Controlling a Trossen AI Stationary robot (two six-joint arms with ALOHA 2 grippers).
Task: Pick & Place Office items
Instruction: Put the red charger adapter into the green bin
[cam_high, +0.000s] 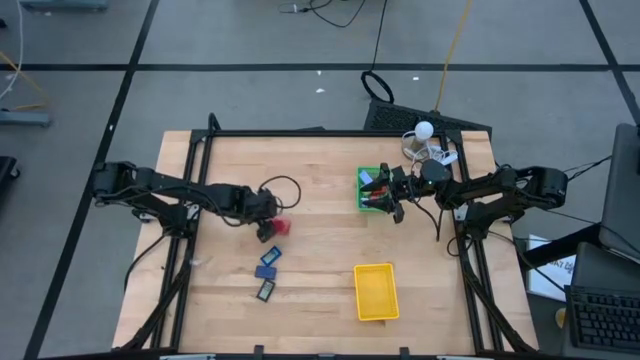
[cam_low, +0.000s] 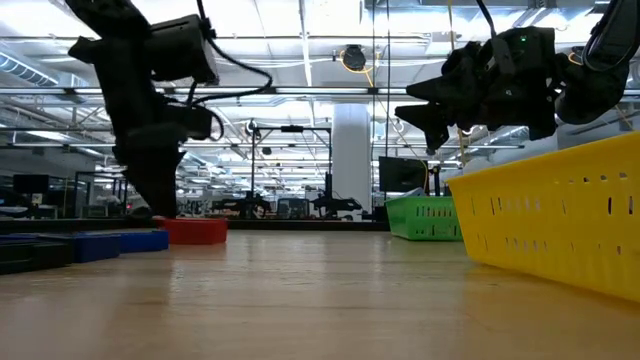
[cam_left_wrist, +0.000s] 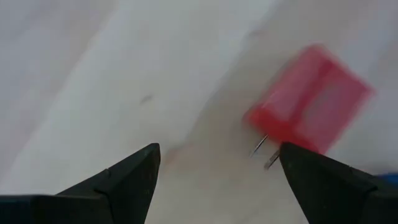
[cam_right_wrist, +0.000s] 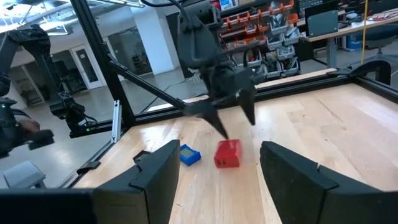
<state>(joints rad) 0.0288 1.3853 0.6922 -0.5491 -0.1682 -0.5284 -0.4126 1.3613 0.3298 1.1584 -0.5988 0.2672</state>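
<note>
High view: a wooden table (cam_high: 320, 250) seen from directly above, with one dark arm reaching in from each side.
Left gripper (cam_high: 268, 228): low over the table's left-centre, just beside a red piece (cam_high: 281, 226). Its jaws stand spread wide and grasp nothing; in the left wrist view the red piece lies between and beyond the fingertips (cam_left_wrist: 140, 168), not yet framed by them.
Right gripper (cam_high: 392, 195): hovering above the green tray (cam_high: 362, 178) at the table's far right-centre. Its jaws stand parted, and nothing is held between them in the right wrist view.
Office items on the table: besides the red piece, two blue rectangles (cam_high: 267, 271) and a black one lie in a loose row running from the left gripper towards the near edge.
Green tray contents: a few small things seem to sit inside, mostly hidden by the right gripper, so I cannot tell which.
Yellow tray (cam_high: 376, 292): near the front edge, with nothing visible inside.
Progress: a judgement only, but sorting looks partly done. At least four pieces remain loose, and the red one appears next for pickup.
</note>
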